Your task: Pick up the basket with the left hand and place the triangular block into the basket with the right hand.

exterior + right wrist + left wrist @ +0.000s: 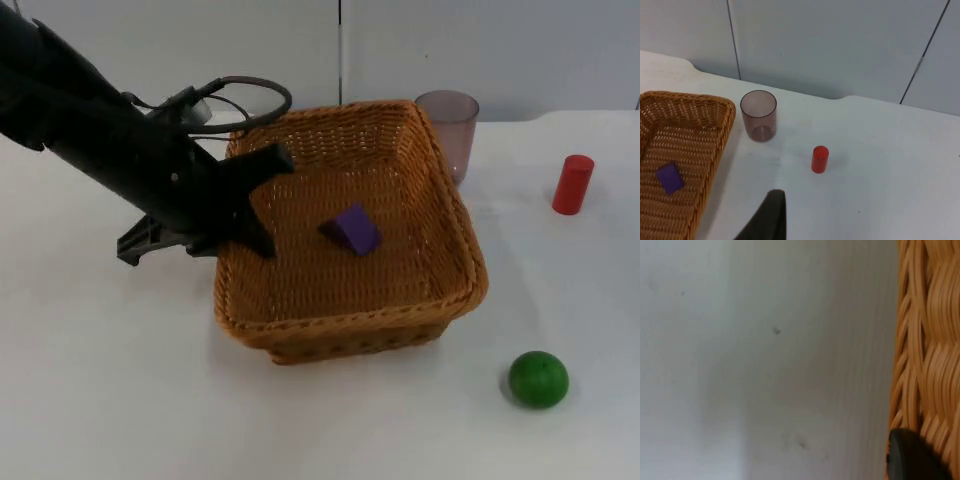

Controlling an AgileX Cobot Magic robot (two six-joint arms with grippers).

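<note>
Basket [440, 290]: golden-tan wicker, woven ribbed pattern. Triangular block [352, 229] inside: purple. Cup [450, 125]: translucent smoky pink-grey. Cylinder [573, 184]: red. Ball [538, 379]: green. Left gripper [255, 205]: black. Table [100, 400]: white. Partition wall [840, 45]: pale grey.

The woven wicker basket [440, 290] sits mid-surface with the purple triangular block [352, 229] inside. A translucent plastic cup [448, 125] stands just behind its far right corner, a red cylinder [572, 184] further right, and a green ball [538, 379] near the front right edge.
</note>
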